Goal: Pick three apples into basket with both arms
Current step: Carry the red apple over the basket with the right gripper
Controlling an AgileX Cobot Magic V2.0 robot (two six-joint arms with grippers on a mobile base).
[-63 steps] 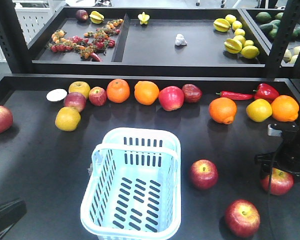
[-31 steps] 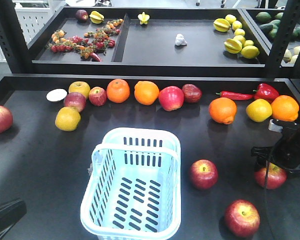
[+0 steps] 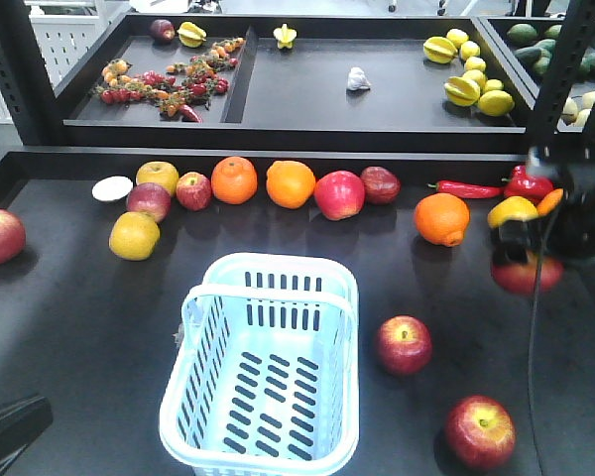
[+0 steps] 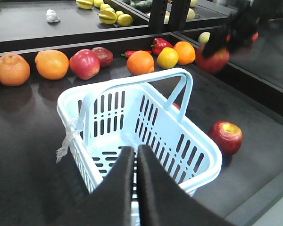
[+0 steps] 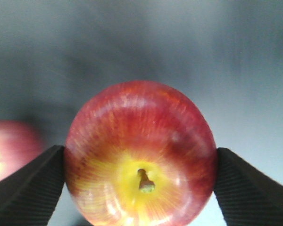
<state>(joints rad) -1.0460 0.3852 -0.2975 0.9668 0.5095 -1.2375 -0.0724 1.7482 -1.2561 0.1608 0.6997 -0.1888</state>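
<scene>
Step in hand: apple one of three, transport leg. Right claw (image 5: 140, 172) was clamped on an apple (image 5: 139, 150), with a black finger (image 5: 28, 188) on each flank and the stem dimple facing the wrist camera. Grip looked centred across the widest part, with no sign of slip. In the front view the claw and its load were smeared, which I read as the arm in motion. The apple looked clear of the surface (image 3: 79, 327), not resting on it.

Basket (image 3: 278, 260) sat left of the right claw and nearer the robot, well apart from it. Its handle (image 3: 278, 294) was up across the opening and nothing was inside. Left claw (image 4: 135, 151) was pinched shut on nothing, hanging to the left of the basket's near end.

Second apple (image 3: 404, 344) lay on the surface left of the right claw and nearer the robot, between claw and basket. Third apple (image 3: 481, 430) lay nearer the robot again, slightly left of that claw.

Next move, my call:
- Carry the load left and toward the robot.
- Stay high enough to clear the rim.
- Come in to one side of the handle, not over it.
- Lower inside before releasing, so the apple wouldn't bounce out.

Left claw was parked clear of the drop zone. It would have to spread before taking an apple.
</scene>
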